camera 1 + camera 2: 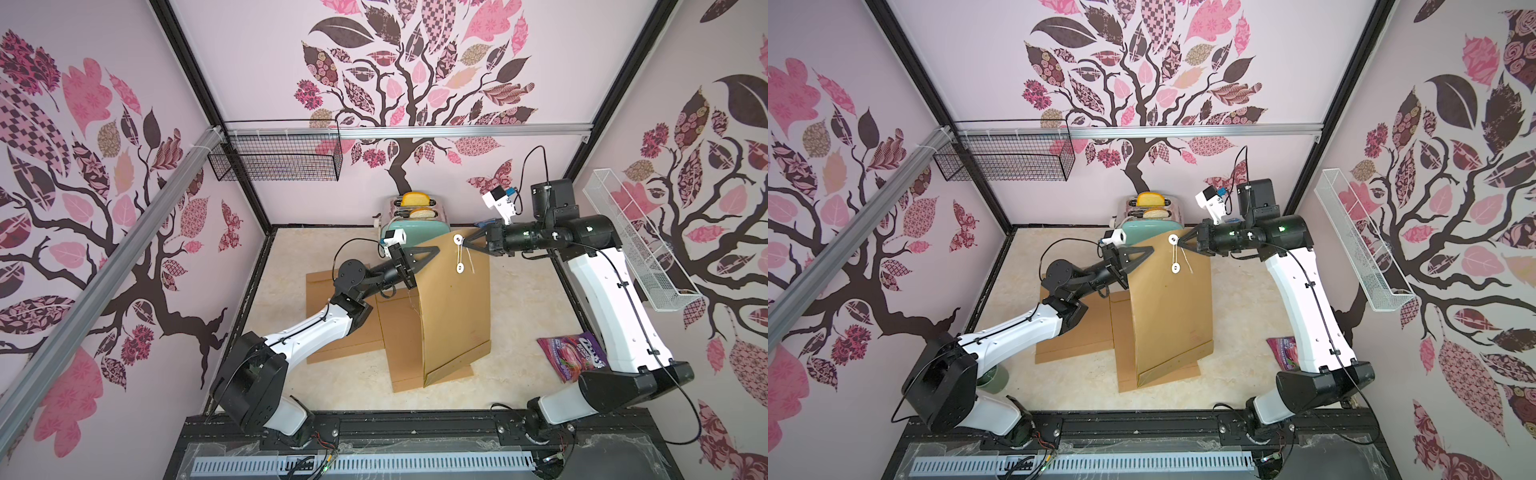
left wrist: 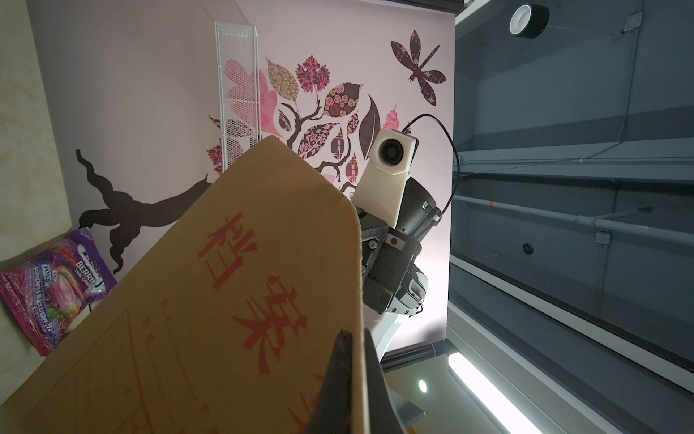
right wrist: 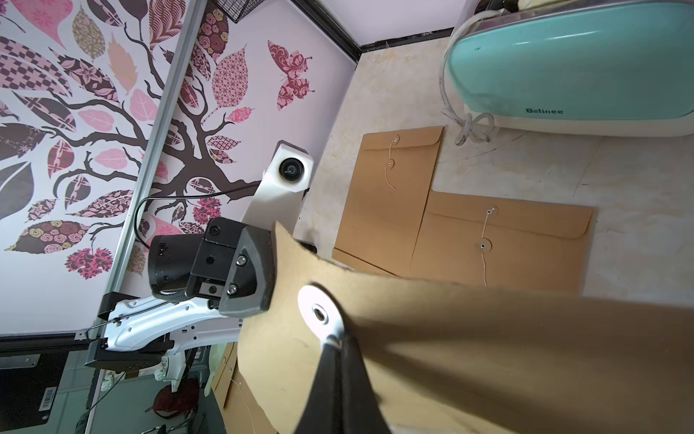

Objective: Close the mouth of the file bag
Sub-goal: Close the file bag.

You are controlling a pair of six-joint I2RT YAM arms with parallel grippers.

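My right claw (image 1: 465, 244) is clamped on the string of the file bag (image 1: 455, 316) just beside its upper disc (image 1: 457, 239), and my left claw (image 1: 435, 249) pinches the opposite edge, with the bag hanging below them, so pulling apart could tear the paper or let it slip free.

Bright even light; top-view edges warped; file bag (image 3: 488, 357) blurry in rt wrist view

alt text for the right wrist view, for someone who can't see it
The right gripper, shut, pinches the string of a raised brown file bag beside its white string button, while the left gripper holds the bag's far edge. Behind, two more envelopes lie flat on the beige table near a teal toaster.
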